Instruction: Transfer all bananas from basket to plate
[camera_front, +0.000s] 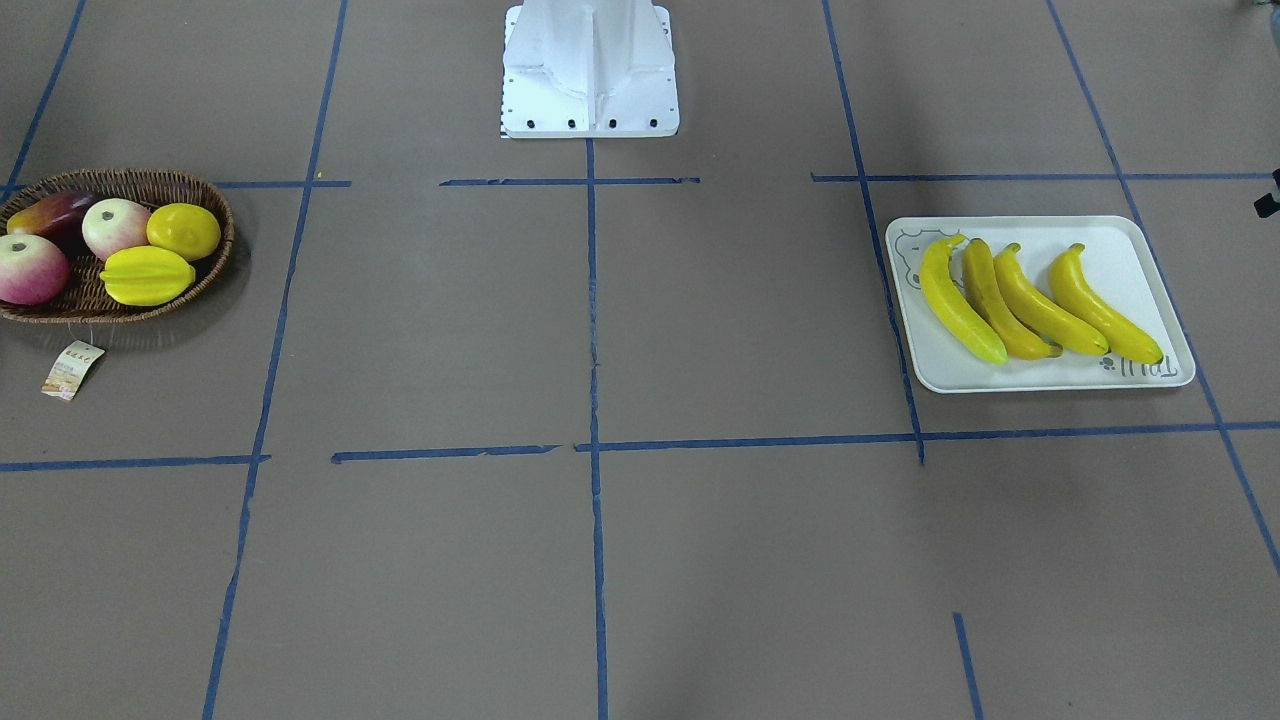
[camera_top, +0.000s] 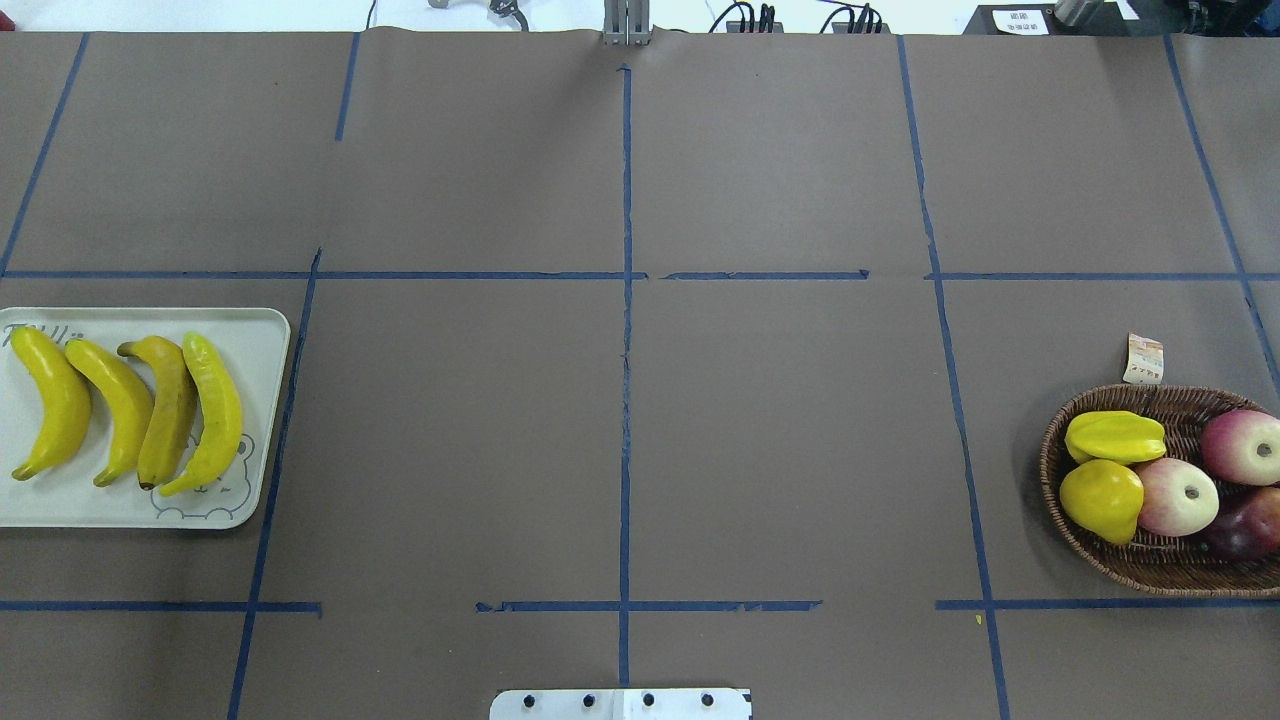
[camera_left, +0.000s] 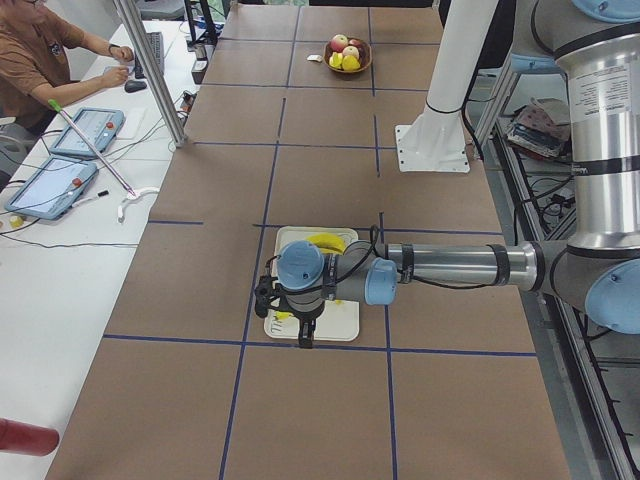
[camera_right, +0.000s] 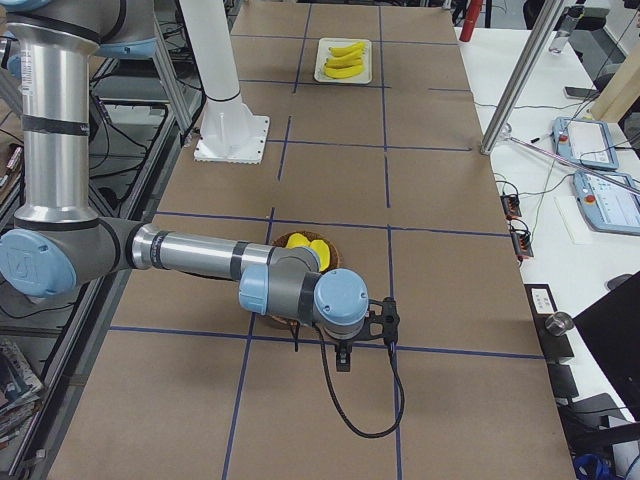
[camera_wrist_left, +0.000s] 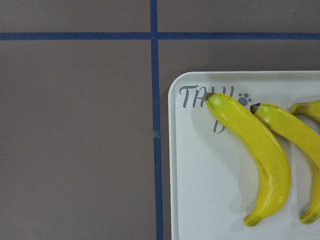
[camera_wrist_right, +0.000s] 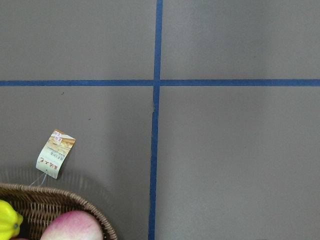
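On the plate (camera_top: 255, 340): all four bananas (camera_top: 222, 410), side by side, curved the same way. Third from the outer edge, the dull brownish banana (camera_top: 170, 400), touching its neighbours. Plate flat on the brown table (camera_top: 620, 450), near the end on the robot's left.

At the other end, the basket (camera_top: 1150, 575), with a starfruit (camera_top: 1115, 436), a lemon (camera_top: 1100, 497), two pink apples (camera_top: 1178, 497) and a dark red fruit (camera_top: 1245, 525) inside. Just beside the basket, on the table, a small paper tag (camera_top: 1144, 358).

Left arm (camera_left: 450, 268): stretched out long and flat, high over the table, wrist turned down above the plate. Left gripper (camera_left: 304, 335) pointing straight down by the plate's outer edge. Fingers apart or together? Cannot tell, seen from the side only.

Right arm (camera_right: 190, 255): stretched out flat the same way, wrist turned down near the basket. Right gripper (camera_right: 343, 358) pointing straight down, over the table just past the basket. Cannot tell if apart or together here either.
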